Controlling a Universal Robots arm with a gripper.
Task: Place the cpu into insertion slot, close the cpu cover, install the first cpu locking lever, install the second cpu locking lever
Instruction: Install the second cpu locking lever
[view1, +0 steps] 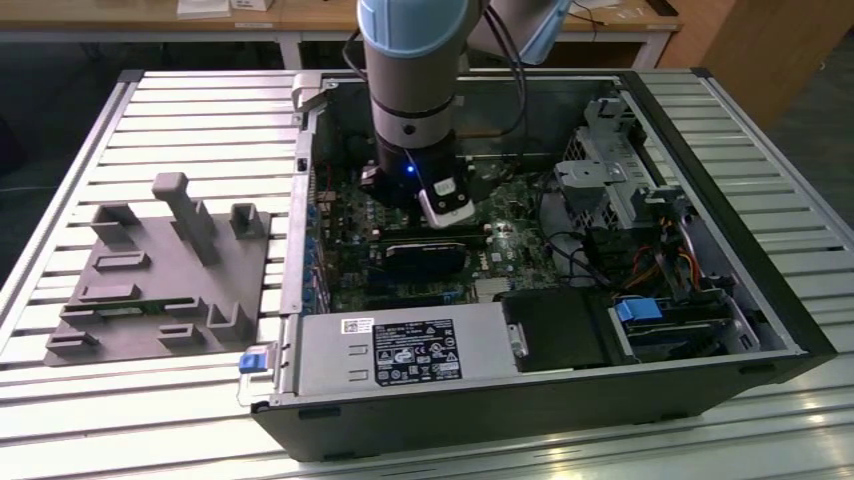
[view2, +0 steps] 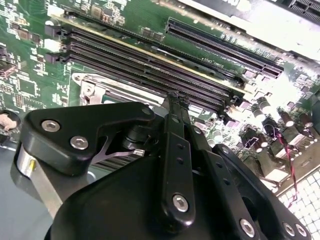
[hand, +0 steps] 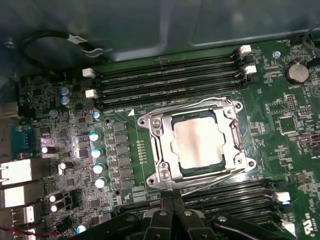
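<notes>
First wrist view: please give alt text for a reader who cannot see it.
The cpu sits in the insertion slot on a green motherboard, with the cpu cover lying closed around it. The black gripper is close beside the socket, with long memory slots on the far side.

Cpu (hand: 197, 141): flat square chip with dull silvery top, seated level inside the insertion slot (hand: 176, 169), dark edge of the socket just visible around the chip. Cpu cover (hand: 161, 145): thin silvery metal frame with square window, lying flat down over the chip's edges, chip top showing through the window. All set in green circuit board, between two banks of long black slots. In the second wrist view, one silvery corner of the cpu cover (view2: 95, 86) visible.
</notes>
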